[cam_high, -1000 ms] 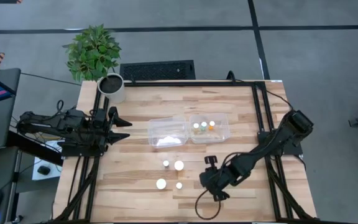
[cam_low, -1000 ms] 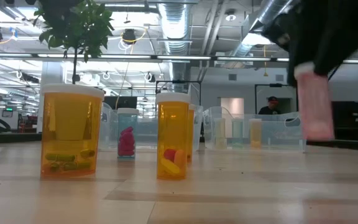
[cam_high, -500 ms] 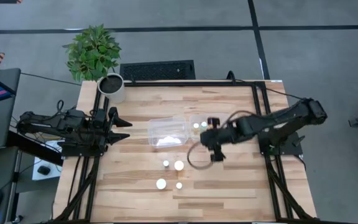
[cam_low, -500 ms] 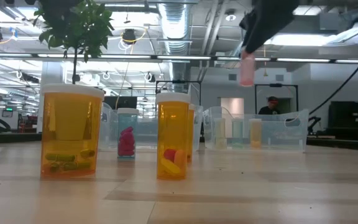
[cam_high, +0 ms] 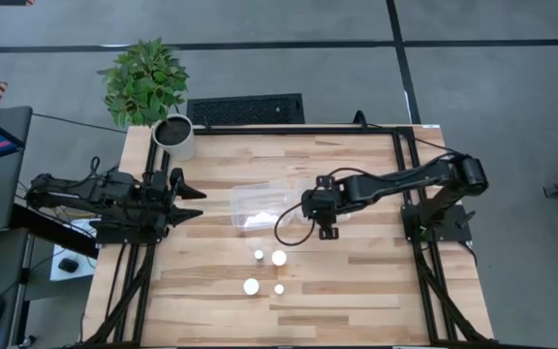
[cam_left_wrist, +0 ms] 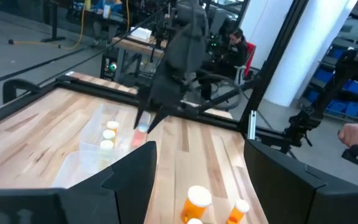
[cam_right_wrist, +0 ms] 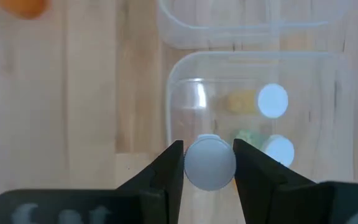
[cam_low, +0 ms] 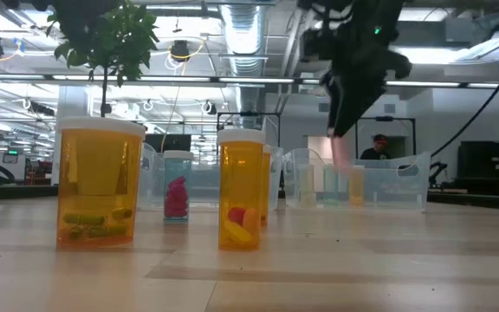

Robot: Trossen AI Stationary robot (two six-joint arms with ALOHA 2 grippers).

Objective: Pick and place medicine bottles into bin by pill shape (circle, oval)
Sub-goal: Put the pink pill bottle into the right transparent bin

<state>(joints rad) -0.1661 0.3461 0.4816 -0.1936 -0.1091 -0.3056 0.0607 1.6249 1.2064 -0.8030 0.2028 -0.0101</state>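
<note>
My right gripper (cam_high: 317,201) hangs over the right-hand clear bin (cam_high: 345,206), shut on a small medicine bottle with a white cap (cam_right_wrist: 209,164); the bottle looks pinkish in the low view (cam_low: 340,154). Three white-capped bottles (cam_right_wrist: 272,101) (cam_right_wrist: 279,150) stand in that bin. The left-hand clear bin (cam_high: 260,206) lies beside it. Several more bottles stand on their bases on the table nearer the front (cam_high: 259,255) (cam_high: 279,258) (cam_high: 251,286). My left gripper (cam_high: 194,202) is open and empty at the table's left edge. My right gripper pinches the bottle's top, at the sides of its white cap (cam_right_wrist: 209,177), between its two fingers (cam_right_wrist: 174,163). The fingers come from above, pointing down. The bottle hangs below them, clear of the table, its lower end (cam_low: 341,166) about level with the bin's rim.
A white plant pot (cam_high: 174,136) with a green plant stands at the table's far left corner. Black frame rails run along the table's sides (cam_high: 402,165). Bare wood lies to the right of the loose bottles (cam_high: 356,281). A person sits in the room beyond (cam_low: 377,147).
My right gripper has carried the bottle from the table's near right part up and toward the far edge, then down over the right-hand bin. It stays shut on the bottle, which remains clear of the table.
</note>
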